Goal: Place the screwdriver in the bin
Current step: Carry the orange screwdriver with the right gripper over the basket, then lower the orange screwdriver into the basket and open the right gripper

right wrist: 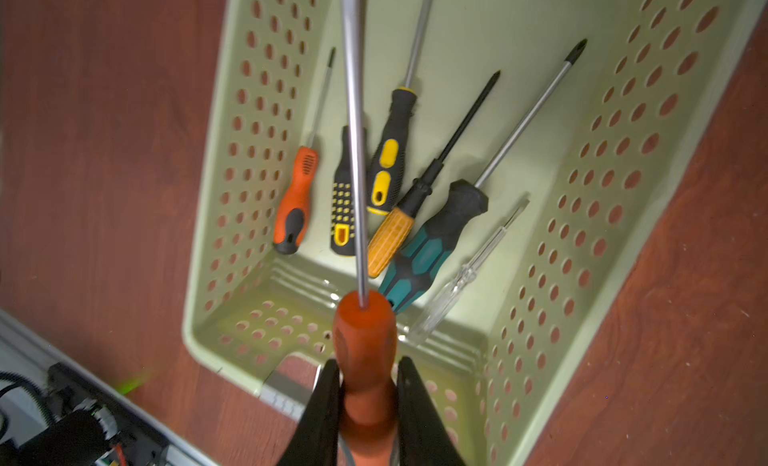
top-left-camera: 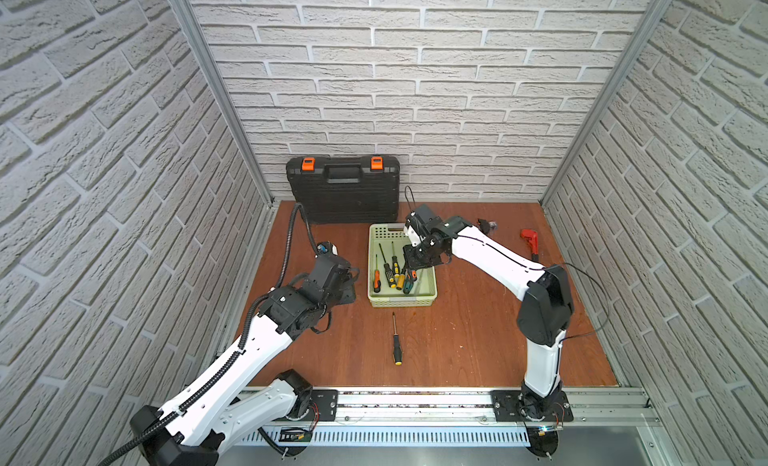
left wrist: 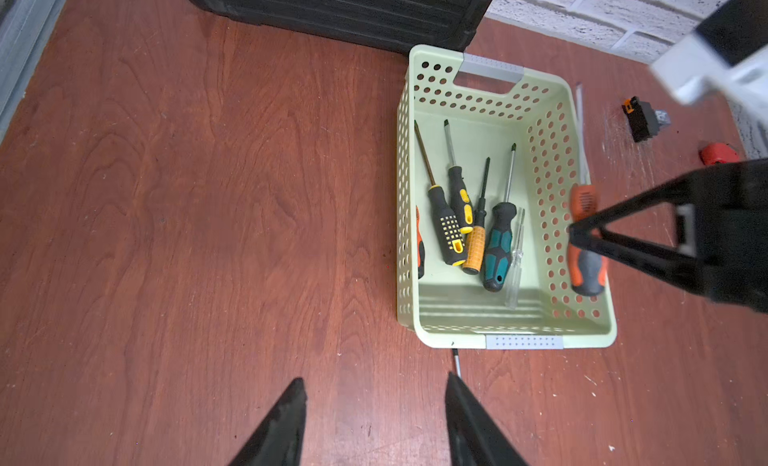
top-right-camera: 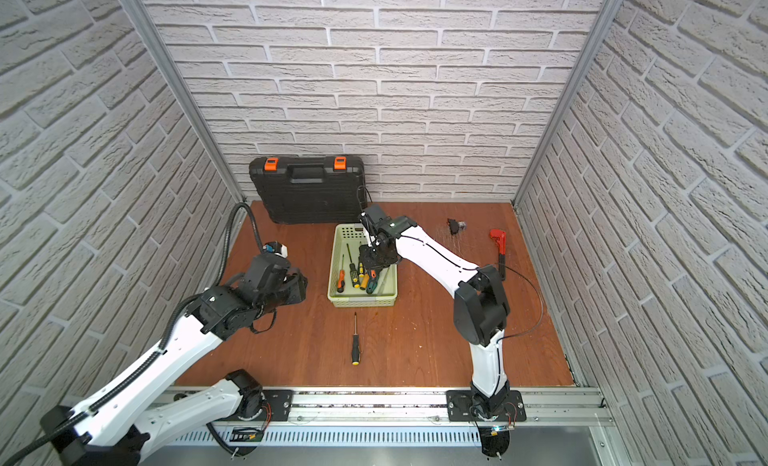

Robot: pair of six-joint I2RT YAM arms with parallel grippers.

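1. Right gripper (right wrist: 368,370): jaws drawn in tight on the orange handle of a long-shafted screwdriver (right wrist: 365,331). Firm pinch, handle wedged between both fingers.
2. That screwdriver hangs over the bin (top-left-camera: 401,300), clear of its floor. The wrist view shows the handle above one end wall and the shaft reaching out across the inside. How high above the floor it sits, I cannot tell.
3. Six other drivers lie flat in the bin, the teal-handled one (right wrist: 428,247) among them.
4. Left gripper (left wrist: 374,378): jaws parted about halfway, nothing between them, hovering over bare table to the side of the bin.
5. A black-and-yellow screwdriver (top-left-camera: 397,341) lies on the table just in front of the bin, untouched.
6. Reckoning: pick-up and carry look done. What is left for this driver is a short lowering and the release. The one on the table looks like the last stray.
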